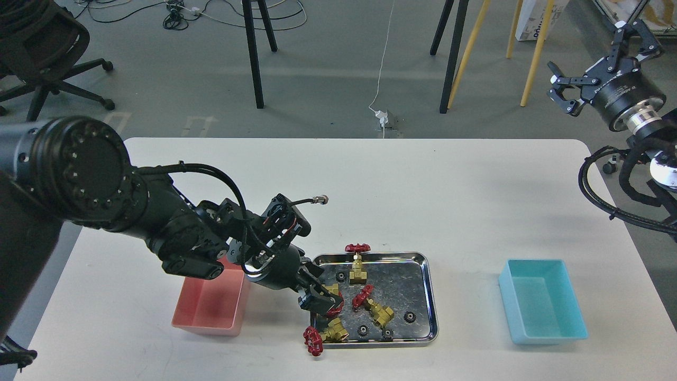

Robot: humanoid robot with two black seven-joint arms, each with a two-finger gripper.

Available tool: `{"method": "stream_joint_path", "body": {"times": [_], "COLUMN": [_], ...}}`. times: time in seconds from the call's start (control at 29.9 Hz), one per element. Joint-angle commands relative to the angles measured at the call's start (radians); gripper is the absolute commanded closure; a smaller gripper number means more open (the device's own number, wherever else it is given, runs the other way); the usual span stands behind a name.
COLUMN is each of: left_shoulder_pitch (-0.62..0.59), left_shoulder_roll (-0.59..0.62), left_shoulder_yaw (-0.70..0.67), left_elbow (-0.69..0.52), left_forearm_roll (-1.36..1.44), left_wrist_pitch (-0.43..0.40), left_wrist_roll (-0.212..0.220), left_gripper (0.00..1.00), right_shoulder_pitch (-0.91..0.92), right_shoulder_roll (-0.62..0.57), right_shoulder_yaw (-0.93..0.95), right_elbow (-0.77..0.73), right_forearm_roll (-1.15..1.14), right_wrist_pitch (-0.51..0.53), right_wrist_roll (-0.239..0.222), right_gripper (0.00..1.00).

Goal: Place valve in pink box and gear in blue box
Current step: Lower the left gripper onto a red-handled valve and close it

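Head view: my left gripper [323, 300] is down in the steel tray [429, 296], fingers closed around a valve [334, 297] at the tray's left edge, beside the pink box [211, 307]. Valve axis hidden by the fingers. My right gripper [592, 55] hangs high, fingers spread wide, empty, well apart from the blue box [545, 301]. A gear [409, 316] lies flat in the tray.

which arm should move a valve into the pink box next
Left. Its pincer is already down in the steel tray at a valve, beside the pink box. The right pincer is raised far off, beyond the table's right edge.
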Motion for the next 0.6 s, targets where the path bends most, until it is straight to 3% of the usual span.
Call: {"method": "stream_joint_path", "body": {"times": [0.0,0.3,0.57], "left_shoulder_pitch": [0.001,0.001,-0.001], "left_shoulder_roll": [0.0,0.0,0.0], "left_shoulder_yaw": [0.001,0.001,0.001], "left_elbow": [-0.006,-0.017,-0.017], "left_forearm_roll": [-0.001,-0.001,-0.001], "left_wrist_pitch": [0.01,0.039,0.036], "left_wrist_roll": [0.0,0.0,0.0], "left_gripper": [0.26,0.32,0.5], "right_shoulder_pitch": [-0.004,-0.004,-0.007], "right_shoulder_roll": [0.001,0.001,0.001], "right_shoulder_yaw": [0.0,0.0,0.0], "right_elbow": [0.0,0.0,0.0], "right_forearm_roll": [0.0,0.0,0.0], "right_wrist_pitch": [0.0,0.0,0.0], "right_wrist_roll": [0.001,0.0,0.001], "right_gripper": [0.0,0.0,0.0]}}
